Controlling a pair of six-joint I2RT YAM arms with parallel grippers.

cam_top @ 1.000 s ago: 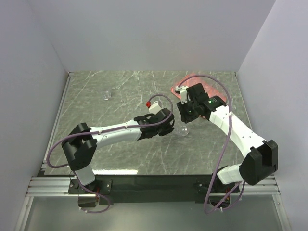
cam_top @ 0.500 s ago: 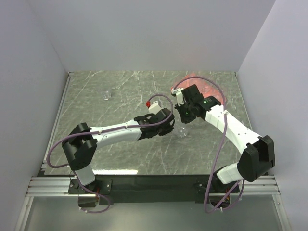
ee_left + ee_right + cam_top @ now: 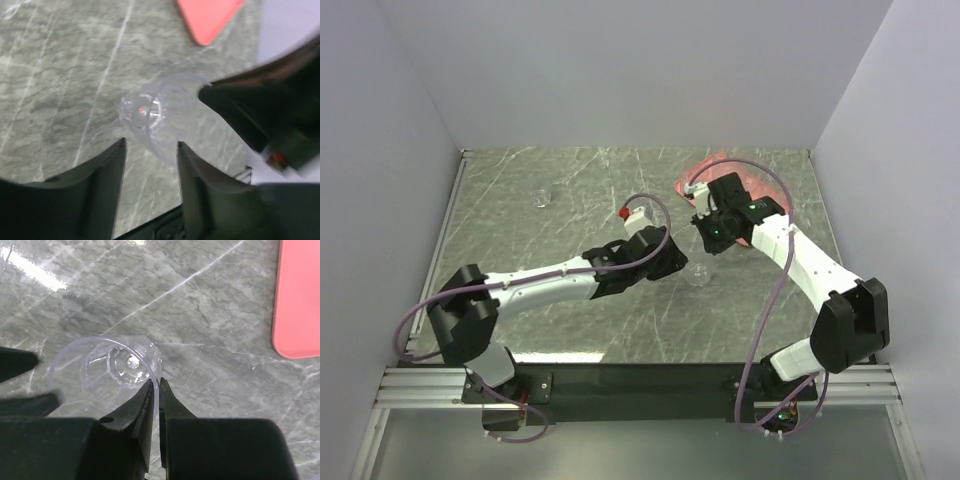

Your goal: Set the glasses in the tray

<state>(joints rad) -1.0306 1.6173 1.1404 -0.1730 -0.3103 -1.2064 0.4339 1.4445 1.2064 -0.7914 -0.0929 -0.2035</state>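
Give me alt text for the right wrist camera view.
The right claw pinches the rim of a clear glass tumbler above the grey marble table, its fingers nearly together. A corner of the salmon-pink tray shows at upper right.

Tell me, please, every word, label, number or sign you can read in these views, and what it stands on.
None: no word, number or logo is readable in any view.
The tray, the near glass and the far glass show no markings.
The red part on the left arm is too small to tell whether it bears print.
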